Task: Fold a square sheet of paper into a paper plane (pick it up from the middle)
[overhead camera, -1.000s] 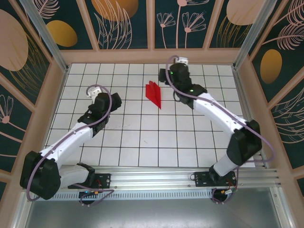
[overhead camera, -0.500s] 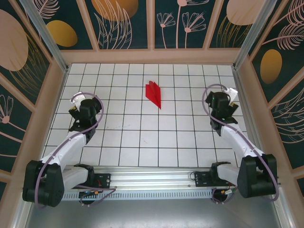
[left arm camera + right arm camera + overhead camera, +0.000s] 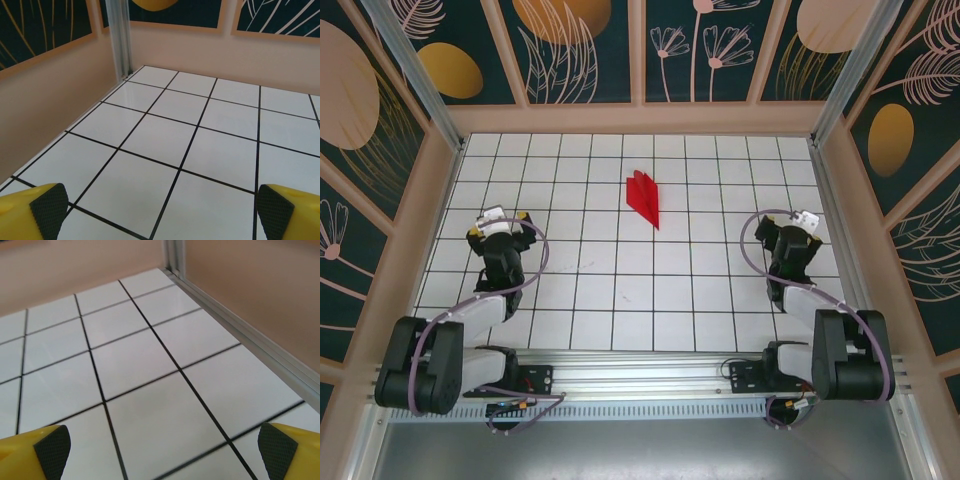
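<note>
The square sheet of paper lies folded into a slim red paper plane (image 3: 643,198) on the white grid table, at the far middle, nose pointing toward the near right. No gripper touches it. My left gripper (image 3: 500,225) is pulled back at the near left, well apart from the plane. In the left wrist view it (image 3: 162,212) is open, with bare tiles between the black pads (image 3: 49,206). My right gripper (image 3: 792,232) is pulled back at the near right. In the right wrist view it (image 3: 162,452) also stands open over bare tiles, pads (image 3: 276,447) wide apart.
Beige walls with dark leaf panels close in the table (image 3: 620,290) on three sides. A metal post (image 3: 120,40) marks the far left corner, and a metal rail (image 3: 240,335) runs along the right edge. The arms' bases sit on a rail (image 3: 640,375) at the near edge.
Both arms have drawn back from mid-table toward their bases. The right gripper has left the plane's side and opened fully. The plane has not moved.
</note>
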You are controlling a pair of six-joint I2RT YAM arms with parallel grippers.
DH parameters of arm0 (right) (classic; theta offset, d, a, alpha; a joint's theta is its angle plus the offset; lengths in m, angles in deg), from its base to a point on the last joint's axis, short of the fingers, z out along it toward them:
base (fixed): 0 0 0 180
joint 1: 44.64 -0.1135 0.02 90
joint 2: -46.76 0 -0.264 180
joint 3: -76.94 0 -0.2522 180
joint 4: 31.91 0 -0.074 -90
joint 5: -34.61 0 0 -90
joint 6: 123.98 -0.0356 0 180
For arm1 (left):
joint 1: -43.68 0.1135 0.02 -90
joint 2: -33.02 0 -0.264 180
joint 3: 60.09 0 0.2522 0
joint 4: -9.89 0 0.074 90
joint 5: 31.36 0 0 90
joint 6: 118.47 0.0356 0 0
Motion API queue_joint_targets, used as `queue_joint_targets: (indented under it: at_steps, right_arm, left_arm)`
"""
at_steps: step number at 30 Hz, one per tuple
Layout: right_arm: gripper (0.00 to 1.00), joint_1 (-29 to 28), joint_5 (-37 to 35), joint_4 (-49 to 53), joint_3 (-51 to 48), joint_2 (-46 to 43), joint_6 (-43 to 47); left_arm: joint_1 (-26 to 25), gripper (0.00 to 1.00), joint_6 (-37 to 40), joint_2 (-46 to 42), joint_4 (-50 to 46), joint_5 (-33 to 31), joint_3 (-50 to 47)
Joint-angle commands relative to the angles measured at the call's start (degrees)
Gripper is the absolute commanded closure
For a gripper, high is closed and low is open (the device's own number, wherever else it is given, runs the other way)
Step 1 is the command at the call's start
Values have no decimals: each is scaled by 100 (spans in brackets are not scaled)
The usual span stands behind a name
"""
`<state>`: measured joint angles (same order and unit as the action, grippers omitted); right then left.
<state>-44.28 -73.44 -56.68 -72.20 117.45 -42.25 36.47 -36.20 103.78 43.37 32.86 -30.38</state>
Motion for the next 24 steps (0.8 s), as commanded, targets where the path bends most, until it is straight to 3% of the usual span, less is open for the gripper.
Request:
queue_joint_targets:
  at_steps: [1,8,13,17,24]
  right_arm:
    - [1,34,502,-1374,-138,291,433]
    - [1,51,1009,-2500,-268,1072,571]
    - [1,49,1258,-2848,-290,1398,618]
    - [1,45,1421,-3237,-376,1682,702]
    - [1,61,1489,-3373,-418,1757,704]
  left_arm:
    - [120,2,190,334,1005,541,-107]
    - [435,1,283,902,1679,1255,-81]
    - [700,2,187,1418,2655,1630,-304]
    - [711,1,189,1762,3293,1649,-468]
    - [711,1,165,1753,3182,1468,-434]
